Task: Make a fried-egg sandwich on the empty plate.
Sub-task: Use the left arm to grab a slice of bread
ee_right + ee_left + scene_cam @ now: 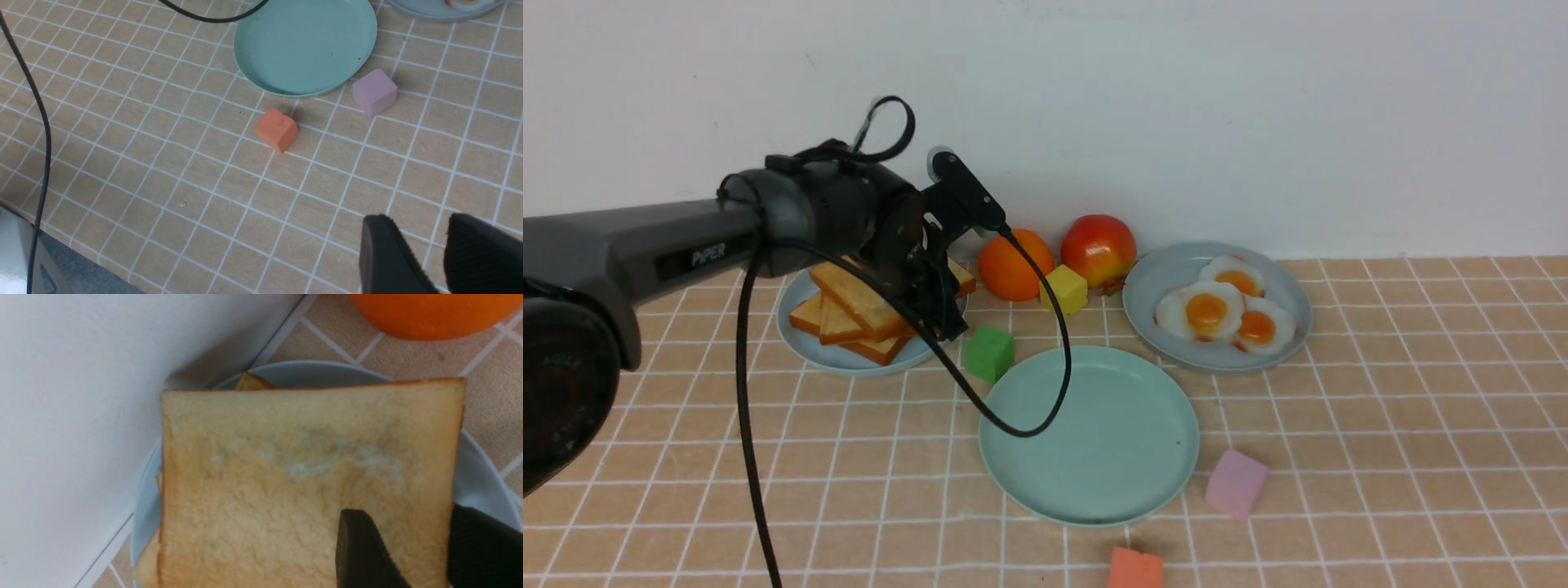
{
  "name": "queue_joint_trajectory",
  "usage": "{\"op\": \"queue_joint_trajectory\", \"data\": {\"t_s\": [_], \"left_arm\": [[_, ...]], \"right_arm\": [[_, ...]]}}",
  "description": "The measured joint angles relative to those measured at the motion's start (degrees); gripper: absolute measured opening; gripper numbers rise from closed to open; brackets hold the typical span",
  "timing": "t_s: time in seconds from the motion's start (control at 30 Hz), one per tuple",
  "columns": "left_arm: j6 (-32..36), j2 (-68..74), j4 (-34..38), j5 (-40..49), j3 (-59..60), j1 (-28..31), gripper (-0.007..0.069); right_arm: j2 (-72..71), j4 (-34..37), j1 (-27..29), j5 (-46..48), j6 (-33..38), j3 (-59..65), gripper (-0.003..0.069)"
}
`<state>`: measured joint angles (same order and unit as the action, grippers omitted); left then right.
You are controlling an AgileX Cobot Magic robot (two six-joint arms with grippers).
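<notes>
A stack of golden toast slices (854,314) lies on the pale blue plate (805,343) at the back left. My left gripper (939,314) reaches down onto the stack's right side. In the left wrist view its jaws stand apart astride the top toast slice's (286,477) edge, one finger (359,547) over the face, the other just off the side. The toast rests on the stack. The empty plate (1094,425) sits mint-green in the middle. Three fried eggs (1209,310) lie on the grey-blue plate (1290,286). My right gripper (443,253) hovers open over bare tiles.
An orange (1015,263), a red apple (1098,247) and a yellow cube (1064,288) sit by the back wall. A green cube (989,353) lies between the toast plate and the mint plate. A pink cube (1235,483) and an orange cube (1135,569) lie near the mint plate's front. The left arm's cable (1045,408) drapes over it.
</notes>
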<state>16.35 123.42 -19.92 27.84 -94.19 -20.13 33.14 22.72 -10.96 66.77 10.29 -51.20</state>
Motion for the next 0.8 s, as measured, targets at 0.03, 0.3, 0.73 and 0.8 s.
{"op": "queue_joint_trajectory", "data": {"t_s": [0.03, 0.3, 0.73, 0.8], "left_arm": [[0.0, 0.0, 0.0, 0.0, 0.0, 0.0, 0.0304], [0.0, 0.0, 1.3, 0.0, 0.0, 0.0, 0.0281], [0.0, -0.8, 4.2, 0.4, 0.0, 0.0, 0.0338], [0.0, -0.8, 4.1, 0.4, 0.0, 0.0, 0.0349]], "right_arm": [[0.0, 0.0, 0.0, 0.0, 0.0, 0.0, 0.0239], [0.0, 0.0, 0.0, -0.2, 0.0, 0.0, 0.0239], [0.0, 0.0, 0.0, -0.2, 0.0, 0.0, 0.0239], [0.0, 0.0, 0.0, -0.2, 0.0, 0.0, 0.0239]]}}
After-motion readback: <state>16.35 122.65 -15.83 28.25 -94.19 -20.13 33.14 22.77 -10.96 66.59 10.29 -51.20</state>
